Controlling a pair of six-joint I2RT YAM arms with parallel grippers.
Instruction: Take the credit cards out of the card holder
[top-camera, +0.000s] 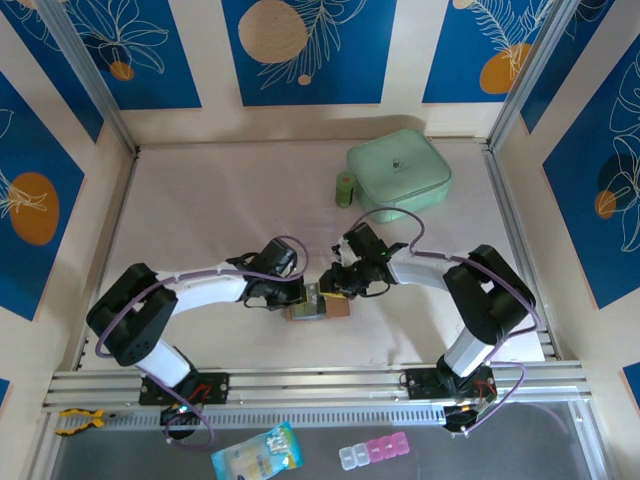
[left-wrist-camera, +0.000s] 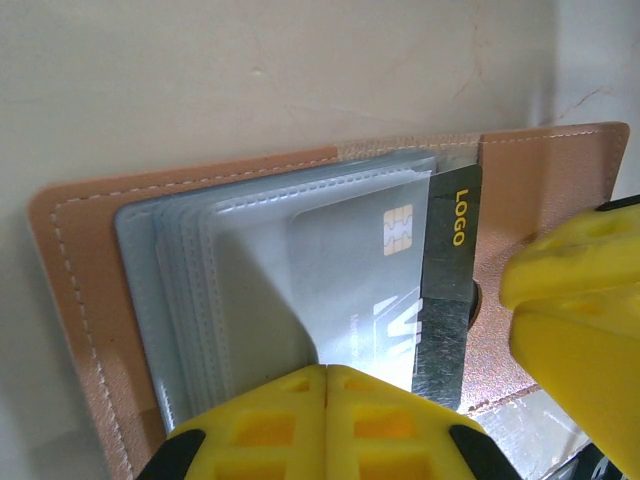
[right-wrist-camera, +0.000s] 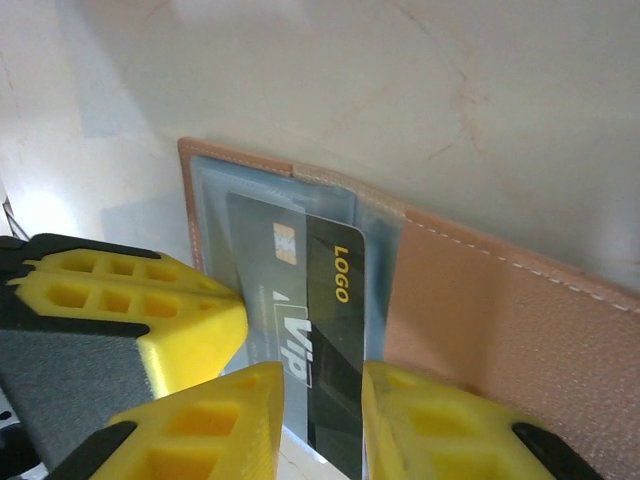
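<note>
Two arms (top-camera: 200, 285) are seen with white forearm links and bulky black joints; purple cables (top-camera: 440, 255) are looped along both, and chunky yellow fingers (right-wrist-camera: 190, 310) with square recesses are fitted

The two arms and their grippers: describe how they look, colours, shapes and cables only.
Seen from above, the left arm and right arm each have white link tubes, bulky black joint housings and black bases, with a purple cable looping along each. The left gripper and right gripper carry bright yellow blocky fingers with square moulded recesses on black mounts.
</note>
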